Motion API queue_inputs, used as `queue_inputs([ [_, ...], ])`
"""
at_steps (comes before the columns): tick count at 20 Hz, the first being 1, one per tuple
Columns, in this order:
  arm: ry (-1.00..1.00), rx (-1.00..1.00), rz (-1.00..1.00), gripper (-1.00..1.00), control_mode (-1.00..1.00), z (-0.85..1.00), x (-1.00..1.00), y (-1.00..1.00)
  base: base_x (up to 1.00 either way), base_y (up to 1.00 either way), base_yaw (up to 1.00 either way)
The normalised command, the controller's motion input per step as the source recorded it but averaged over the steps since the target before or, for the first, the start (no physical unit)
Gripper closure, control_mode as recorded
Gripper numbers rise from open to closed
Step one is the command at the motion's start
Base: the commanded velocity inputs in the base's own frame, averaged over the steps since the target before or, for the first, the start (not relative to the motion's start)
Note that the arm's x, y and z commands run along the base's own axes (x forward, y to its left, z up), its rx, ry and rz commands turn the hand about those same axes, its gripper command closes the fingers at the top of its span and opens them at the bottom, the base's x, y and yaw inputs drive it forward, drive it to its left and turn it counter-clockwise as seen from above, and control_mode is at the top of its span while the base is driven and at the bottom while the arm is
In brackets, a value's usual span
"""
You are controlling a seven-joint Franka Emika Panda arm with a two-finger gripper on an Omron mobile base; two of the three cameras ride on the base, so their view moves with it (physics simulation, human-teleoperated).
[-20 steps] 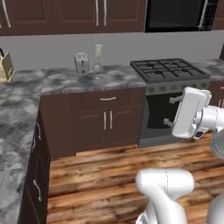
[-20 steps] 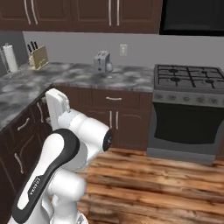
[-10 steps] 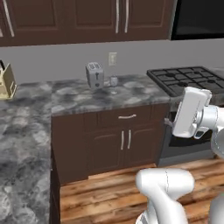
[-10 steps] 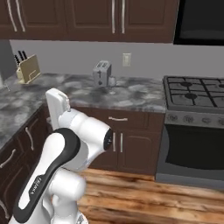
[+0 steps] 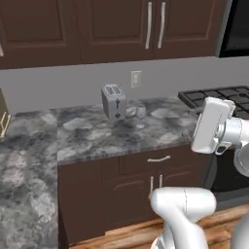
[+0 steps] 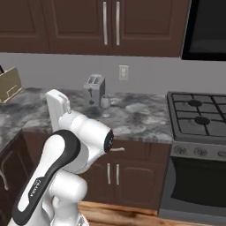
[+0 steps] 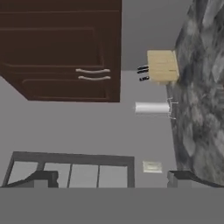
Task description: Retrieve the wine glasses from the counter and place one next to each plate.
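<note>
Getting close enough comes first here, so we'd say roll the base right up to the counter (image 5: 112, 138) before reaching, then come at the nearer of the 2 wine glasses (image 5: 140, 112) from the side, low on the bowl, steering clear of the toaster (image 5: 113, 101) just beside them. Both glasses sit at the back of the counter near the wall. Our arm is tucked up with the hand rolled sideways, aimed off toward the knife block (image 7: 162, 65), and the gripper (image 7: 112, 178) is spread wide and holding nothing.
</note>
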Motion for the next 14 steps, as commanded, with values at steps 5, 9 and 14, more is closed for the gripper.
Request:
queue_inputs([
  [5,0.0,0.0,0.0,-1.0,1.0,0.0,0.0,0.0,1.0,0.25,-0.1],
  [9,0.0,0.0,0.0,-1.0,1.0,0.0,0.0,0.0,0.97,0.16,-0.14],
  [14,0.0,0.0,0.0,-1.0,1.0,0.0,0.0,0.0,0.75,0.0,-0.05],
])
